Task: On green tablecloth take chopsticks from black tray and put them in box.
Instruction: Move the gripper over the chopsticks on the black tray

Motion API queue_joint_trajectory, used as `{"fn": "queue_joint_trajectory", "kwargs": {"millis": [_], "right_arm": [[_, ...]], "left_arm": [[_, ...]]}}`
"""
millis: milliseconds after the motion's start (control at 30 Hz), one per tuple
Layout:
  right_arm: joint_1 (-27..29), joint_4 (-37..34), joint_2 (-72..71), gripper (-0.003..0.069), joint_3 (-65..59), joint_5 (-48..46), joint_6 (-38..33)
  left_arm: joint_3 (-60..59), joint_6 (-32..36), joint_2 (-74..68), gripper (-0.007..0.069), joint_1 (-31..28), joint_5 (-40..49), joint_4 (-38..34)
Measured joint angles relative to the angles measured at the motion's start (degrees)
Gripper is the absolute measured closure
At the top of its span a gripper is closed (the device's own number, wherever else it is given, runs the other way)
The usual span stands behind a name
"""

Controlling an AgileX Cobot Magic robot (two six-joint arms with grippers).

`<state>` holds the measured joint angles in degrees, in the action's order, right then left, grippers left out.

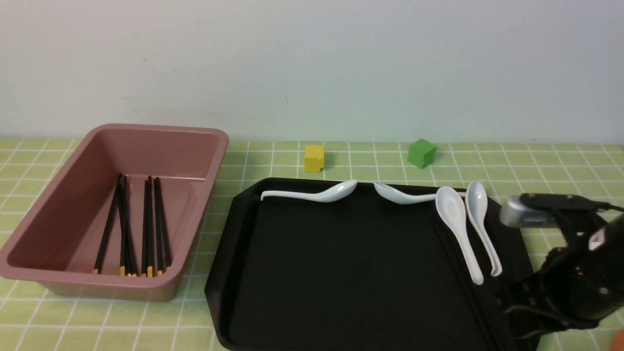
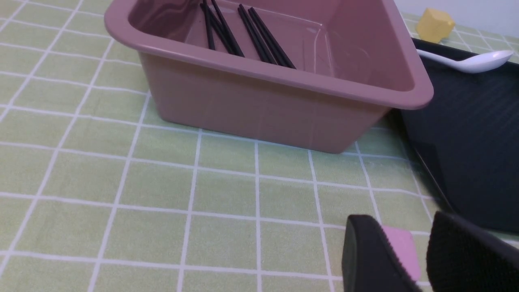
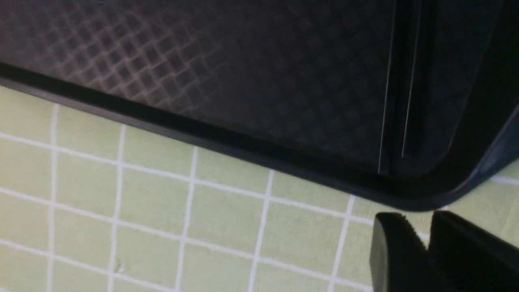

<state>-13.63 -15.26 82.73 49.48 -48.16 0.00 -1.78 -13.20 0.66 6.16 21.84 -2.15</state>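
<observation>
Several black chopsticks [image 1: 146, 224] with yellow tips lie inside the pink-brown box [image 1: 156, 129] at the left of the green tablecloth [image 1: 273, 161]. In the left wrist view the chopsticks [image 2: 259, 36] rest against the box [image 2: 251, 105] floor. The black tray [image 1: 341, 263] lies to its right. My left gripper [image 2: 401, 227] hovers open over the cloth in front of the box, out of the front view. My right gripper [image 3: 417, 221] hangs just outside the tray's [image 3: 243, 61] near right corner, tips slightly apart, nothing between them. A thin dark strip [image 3: 395, 101] lies on the tray there; I cannot tell what it is.
White spoons lie along the tray's far edge [image 1: 307, 195] [image 1: 404, 195] and right side [image 1: 456, 229] [image 1: 482, 224]. A yellow cube [image 1: 314, 157] and a green cube [image 1: 421, 152] stand behind the tray. A pink patch [image 2: 405, 251] shows between the left fingers. My right arm [image 1: 575, 278] overhangs the tray's right edge.
</observation>
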Motion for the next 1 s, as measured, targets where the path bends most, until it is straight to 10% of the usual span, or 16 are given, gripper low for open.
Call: {"fn": "queue_joint_trajectory", "kwargs": {"millis": [433,633,867,1000], "right_arm": [[-4.76,11.51,17.57,0.0257,8.0,5.49,9.03],[-4.76,11.55,21.33,0.0307,8.13,6.74,9.45],[-4.71,9.02,21.84,0.0556,8.71,5.97,9.53],[-4.71,3.42,20.31,0.0549,8.58,5.5,9.53]], "left_arm": [[0.0,0.0,0.0,0.0386,0.0,0.0,0.0],[0.0,0.0,0.0,0.0386,0.0,0.0,0.0],[0.0,0.0,0.0,0.0386,0.0,0.0,0.0],[0.0,0.0,0.0,0.0386,0.0,0.0,0.0]]}}
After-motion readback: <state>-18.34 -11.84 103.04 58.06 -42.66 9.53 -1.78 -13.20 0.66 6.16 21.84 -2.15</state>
